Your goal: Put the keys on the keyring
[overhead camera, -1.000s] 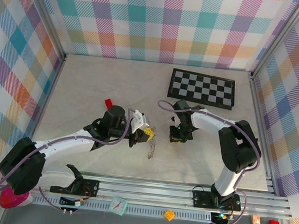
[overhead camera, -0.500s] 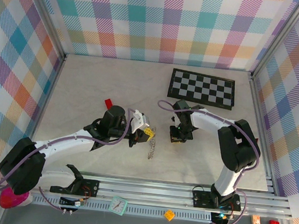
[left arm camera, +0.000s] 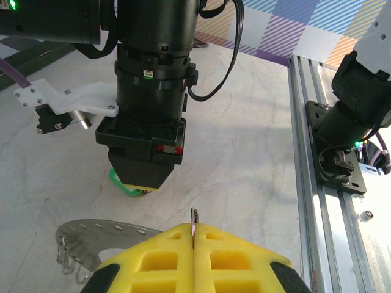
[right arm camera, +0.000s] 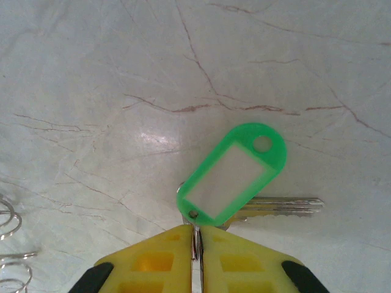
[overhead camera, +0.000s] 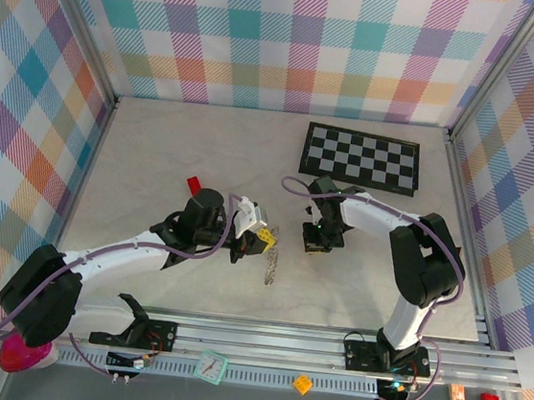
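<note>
1. The left gripper point(left arm camera: 194, 235) has its yellow pads pressed together on a thin wire loop of the keyring point(left arm camera: 91, 231), and the rest of the ring hangs beside and below the pads
2. The right gripper point(right arm camera: 194, 239) points down at the table point(right arm camera: 91, 73) near the left one, pads closing on what appears to be the small metal loop of the green key point(right arm camera: 235, 174)
3. The green key lies flat on the table, its silver blade partly under the green tag
</note>
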